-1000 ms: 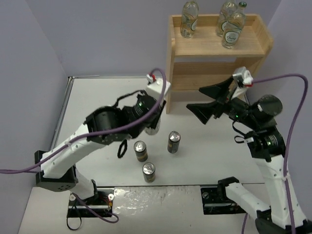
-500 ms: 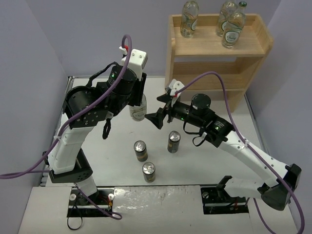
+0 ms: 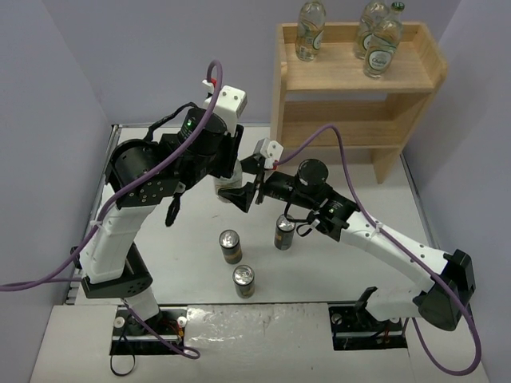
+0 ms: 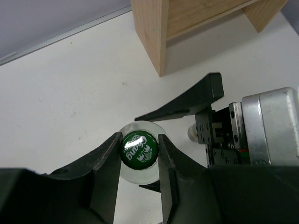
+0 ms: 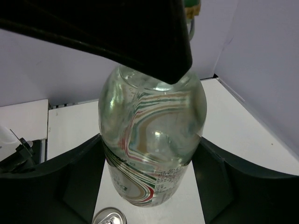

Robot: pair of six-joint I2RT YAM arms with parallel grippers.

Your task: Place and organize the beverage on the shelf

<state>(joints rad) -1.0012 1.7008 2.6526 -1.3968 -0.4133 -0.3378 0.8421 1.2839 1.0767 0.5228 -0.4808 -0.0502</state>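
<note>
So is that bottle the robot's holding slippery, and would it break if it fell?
Probably slippery: the bottle looks smooth, shiny and clear, like glass, so it might break if dropped. The left gripper pinches only its small green cap, so it could swing or slip. It's tall and narrow, so it likely tips easily.

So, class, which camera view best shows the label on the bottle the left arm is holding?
Right wrist: the bottle fills the frame, its swirled label facing the camera. Left wrist shows only its green cap from above; the top view barely shows it.
</note>
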